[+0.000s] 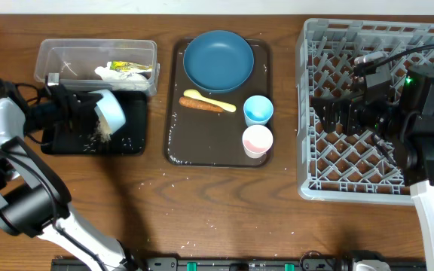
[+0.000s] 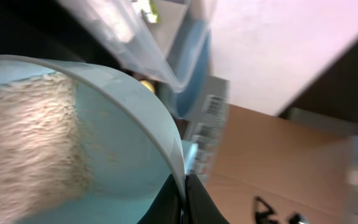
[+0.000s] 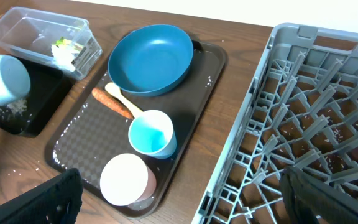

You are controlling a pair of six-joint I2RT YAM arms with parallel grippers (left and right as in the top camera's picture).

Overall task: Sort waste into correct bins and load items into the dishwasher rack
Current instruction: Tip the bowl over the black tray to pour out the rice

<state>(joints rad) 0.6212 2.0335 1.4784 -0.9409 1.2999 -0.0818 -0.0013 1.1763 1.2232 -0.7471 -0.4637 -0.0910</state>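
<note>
My left gripper [image 1: 87, 107] is clamped on the tipped light blue bowl [image 1: 113, 110]; its blurry wrist cam shows probable rice [image 2: 23, 143] inside; right gripper [image 1: 339, 114] spread apart.

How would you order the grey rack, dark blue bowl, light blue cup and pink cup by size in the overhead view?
Grey plastic rack
dark blue bowl
light blue cup and pink cup look alike

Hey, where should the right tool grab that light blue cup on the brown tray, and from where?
Probably its rim, from above, straddling the wall: the light blue cup stands upright, mouth open. Take the side toward the rack, clear of the pink cup.
</note>
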